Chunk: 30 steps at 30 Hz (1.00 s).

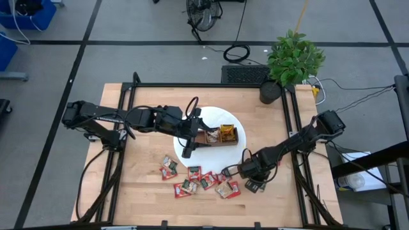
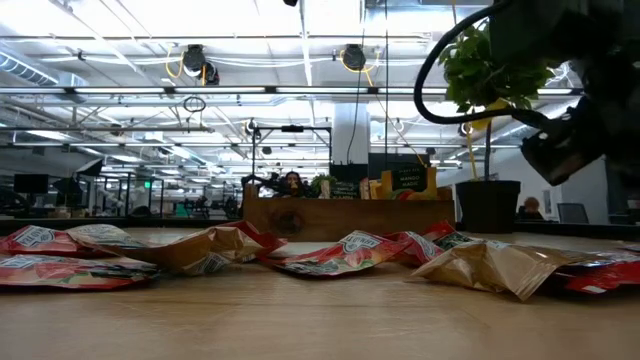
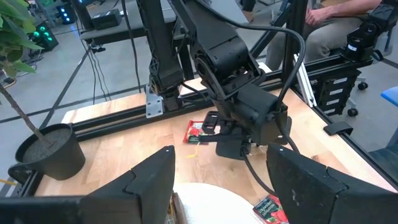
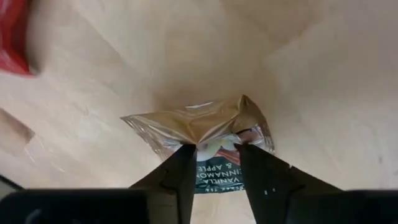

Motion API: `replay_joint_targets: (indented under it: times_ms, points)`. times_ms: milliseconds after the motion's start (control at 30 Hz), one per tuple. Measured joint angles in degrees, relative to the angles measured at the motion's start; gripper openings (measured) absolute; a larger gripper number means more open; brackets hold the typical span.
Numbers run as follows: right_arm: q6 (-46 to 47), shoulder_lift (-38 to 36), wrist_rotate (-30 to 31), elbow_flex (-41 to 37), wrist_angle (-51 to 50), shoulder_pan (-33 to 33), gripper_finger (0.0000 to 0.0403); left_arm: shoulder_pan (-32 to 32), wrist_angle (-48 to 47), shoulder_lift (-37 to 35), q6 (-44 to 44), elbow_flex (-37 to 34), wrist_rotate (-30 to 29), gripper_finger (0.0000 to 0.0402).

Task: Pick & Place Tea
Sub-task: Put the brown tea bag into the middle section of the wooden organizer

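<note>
A tan tea sachet [image 4: 205, 134] is being pinched by the right tool [image 4: 214, 155] beside the wooden tray [image 1: 220, 136], so a lift toward it is called for.

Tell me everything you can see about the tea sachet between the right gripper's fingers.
The tan sachet is a small flat packet of shiny, crinkled foil-like material, with a dark printed label partly readable as "vanilla, cinnamon & apple". It is held between the gripper's fingers, slightly puckered at the middle. The right gripper points down at it, its dark fingers closing on the packet's edge. It is at the right end of the scattered pile.
</note>
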Motion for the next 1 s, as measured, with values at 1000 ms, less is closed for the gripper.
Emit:
replay_joint_targets:
  times_ms: [1000]
  points:
    - [-9.39, -2.81, 25.54, 0.29, 12.45, -1.31, 0.0249, -0.02, 0.01, 0.0, -0.01, 0.0, 0.0, 0.0253]
